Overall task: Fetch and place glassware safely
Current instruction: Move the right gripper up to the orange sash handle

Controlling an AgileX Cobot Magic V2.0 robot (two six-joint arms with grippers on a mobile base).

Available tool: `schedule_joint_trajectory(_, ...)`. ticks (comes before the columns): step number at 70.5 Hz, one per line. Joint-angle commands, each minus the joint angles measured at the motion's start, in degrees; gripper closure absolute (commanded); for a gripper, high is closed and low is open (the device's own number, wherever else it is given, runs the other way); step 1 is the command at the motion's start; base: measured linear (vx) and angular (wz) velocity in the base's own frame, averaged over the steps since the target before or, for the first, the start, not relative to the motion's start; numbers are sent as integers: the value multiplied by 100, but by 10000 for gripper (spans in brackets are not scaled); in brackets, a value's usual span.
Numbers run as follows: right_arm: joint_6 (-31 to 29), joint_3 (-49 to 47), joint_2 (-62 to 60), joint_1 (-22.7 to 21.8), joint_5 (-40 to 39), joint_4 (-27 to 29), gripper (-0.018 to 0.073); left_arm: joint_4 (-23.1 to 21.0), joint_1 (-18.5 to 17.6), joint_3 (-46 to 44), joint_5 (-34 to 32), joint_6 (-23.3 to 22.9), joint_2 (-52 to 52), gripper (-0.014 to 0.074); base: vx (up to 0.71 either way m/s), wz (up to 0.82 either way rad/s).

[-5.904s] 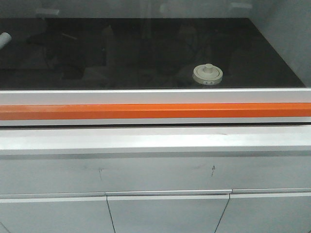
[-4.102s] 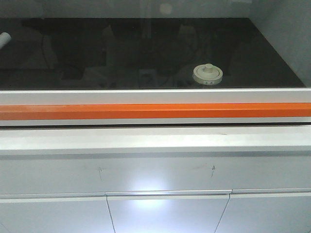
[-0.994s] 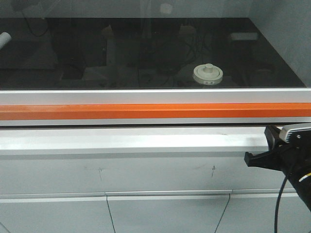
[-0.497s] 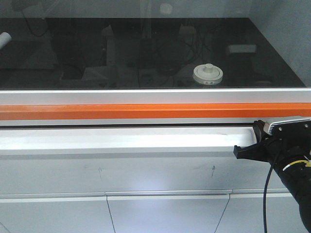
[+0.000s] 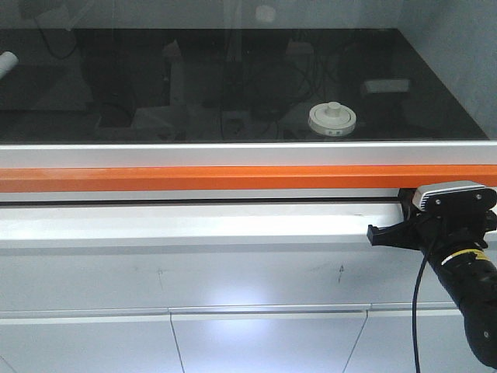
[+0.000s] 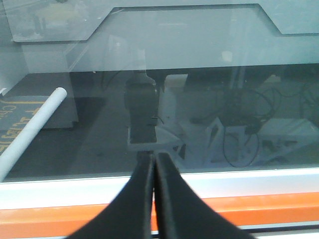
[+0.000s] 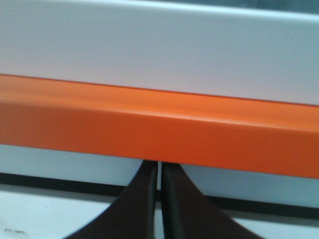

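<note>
Shifted leftward, right fingers (image 5: 386, 234), pressed together, hang well short of the jar (image 5: 332, 119).

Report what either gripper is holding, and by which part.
Nothing is held. The left gripper and the right gripper are both shut with nothing between their fingers. The lidded glass jar stands untouched on the dark surface.

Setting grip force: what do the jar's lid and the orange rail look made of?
The lid is cream, matte, opaque: plastic or ceramic, unclear which. The orange rail is smooth, softly shiny, crisp-edged: likely painted metal or plastic.
</note>
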Motion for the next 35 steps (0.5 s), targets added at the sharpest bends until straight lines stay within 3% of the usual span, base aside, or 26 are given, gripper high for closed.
schedule_joint_trajectory(1,-67,-117,-144,2,-641,-54,560,-50,-34,-18,-538,114,2,603,0,0)
schedule_joint_trajectory(9,-67,-117,-144,2,-806,-54,560,-50,-44,504,-1118,376,2,603,0,0)
schedule_joint_trajectory(35,-67,-117,-144,2,-857,-54,560,-50,-44,2344,-4036,377,249,603,0,0)
